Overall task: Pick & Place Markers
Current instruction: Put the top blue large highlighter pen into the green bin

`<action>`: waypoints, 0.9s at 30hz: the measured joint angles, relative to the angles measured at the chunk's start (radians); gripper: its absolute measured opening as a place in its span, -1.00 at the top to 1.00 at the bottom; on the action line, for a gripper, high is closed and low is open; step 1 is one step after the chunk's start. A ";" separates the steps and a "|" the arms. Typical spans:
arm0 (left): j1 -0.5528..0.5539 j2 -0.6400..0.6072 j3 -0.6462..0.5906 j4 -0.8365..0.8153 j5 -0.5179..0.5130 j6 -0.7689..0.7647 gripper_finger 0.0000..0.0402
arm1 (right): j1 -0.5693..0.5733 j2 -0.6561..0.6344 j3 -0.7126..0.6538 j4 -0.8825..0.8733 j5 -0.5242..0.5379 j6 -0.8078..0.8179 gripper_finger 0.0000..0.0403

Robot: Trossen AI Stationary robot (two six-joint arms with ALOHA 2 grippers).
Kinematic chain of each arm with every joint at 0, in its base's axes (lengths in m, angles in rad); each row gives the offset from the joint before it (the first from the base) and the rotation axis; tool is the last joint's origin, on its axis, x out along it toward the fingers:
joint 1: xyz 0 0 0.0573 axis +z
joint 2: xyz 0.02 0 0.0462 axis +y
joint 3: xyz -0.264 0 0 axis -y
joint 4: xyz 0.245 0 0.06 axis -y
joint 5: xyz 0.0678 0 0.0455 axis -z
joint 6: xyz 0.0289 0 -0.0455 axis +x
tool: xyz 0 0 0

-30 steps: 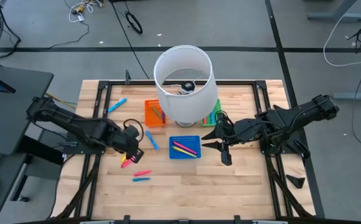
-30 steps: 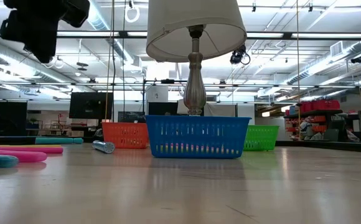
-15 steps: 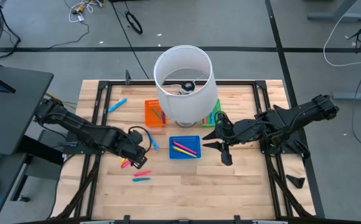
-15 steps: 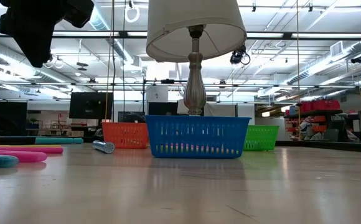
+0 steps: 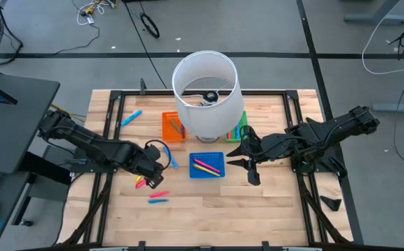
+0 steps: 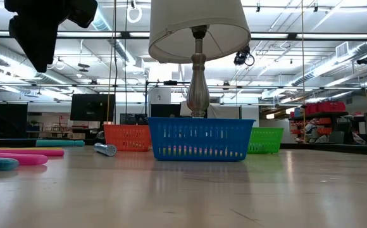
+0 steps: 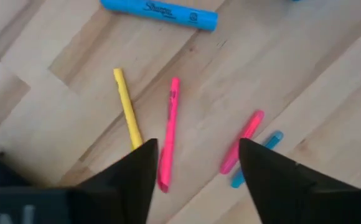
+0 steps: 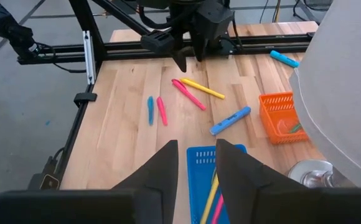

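The left gripper (image 7: 196, 163) is held wide apart, empty, above a thin pink marker (image 7: 168, 133) and yellow marker (image 7: 127, 108) lying on the wooden table (image 7: 305, 81); the right gripper is partly open.

A lamp (image 5: 205, 94) stands at upper centre of the table (image 5: 272, 202), one tray (image 5: 173, 127) to its left, another tray (image 5: 207, 165) below it. Four loose markers (image 5: 146, 180) lie lower left; a fifth marker (image 5: 130, 117) lies upper left.

a lab or workshop hall. exposed ceiling ducts (image 6: 335, 60), strip lights and monitors (image 6: 92, 106) show behind. cables (image 5: 386, 52) trail across grey floor.
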 joint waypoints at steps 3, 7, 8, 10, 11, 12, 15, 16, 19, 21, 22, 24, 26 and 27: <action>0.000 0.000 0.000 -0.034 -0.026 0.013 -0.34 | 0.000 0.000 0.000 0.000 0.000 0.000 0.46; 0.010 0.000 0.000 -0.107 -0.052 0.039 -0.46 | 0.000 0.000 0.000 0.000 0.000 0.000 0.46; 0.020 0.000 0.000 -0.119 -0.049 0.062 -0.47 | 0.000 0.000 0.000 0.000 0.000 0.000 0.46; 0.054 0.000 -0.001 -0.140 -0.034 0.115 -0.48 | 0.000 0.000 0.000 0.000 0.000 0.000 0.46; 0.076 0.000 -0.001 -0.147 -0.024 0.147 -0.48 | 0.000 0.000 0.000 0.000 0.000 -0.001 0.46; 0.100 0.000 -0.001 -0.151 -0.016 0.182 -0.48 | 0.000 0.000 0.000 0.000 0.000 -0.003 0.46; 0.182 -0.001 -0.001 -0.157 -0.007 0.288 -0.49 | 0.000 0.000 0.000 0.000 0.000 -0.018 0.46; 0.213 -0.001 -0.001 -0.157 -0.009 0.319 -0.49 | 0.000 0.000 0.000 0.000 0.000 -0.024 0.46; 0.308 -0.001 -0.001 -0.159 -0.016 0.421 -0.49 | -0.001 0.000 0.000 0.000 0.000 -0.026 0.46; 0.370 -0.001 -0.001 -0.159 -0.023 0.496 -0.49 | -0.010 0.000 0.000 0.000 0.002 -0.026 0.46; 0.400 -0.001 -0.001 -0.159 -0.025 0.532 -0.49 | -0.015 0.000 0.000 0.000 0.007 -0.026 0.46; 0.456 -0.001 -0.001 -0.159 -0.033 0.594 -0.49 | -0.029 0.000 0.000 0.001 0.017 -0.026 0.46; 0.506 -0.002 -0.001 -0.159 -0.044 0.654 -0.49 | -0.045 0.000 0.000 0.000 0.018 -0.025 0.46; 0.531 -0.007 -0.002 -0.158 -0.045 0.685 -0.49 | -0.052 0.000 0.000 0.001 0.019 -0.021 0.46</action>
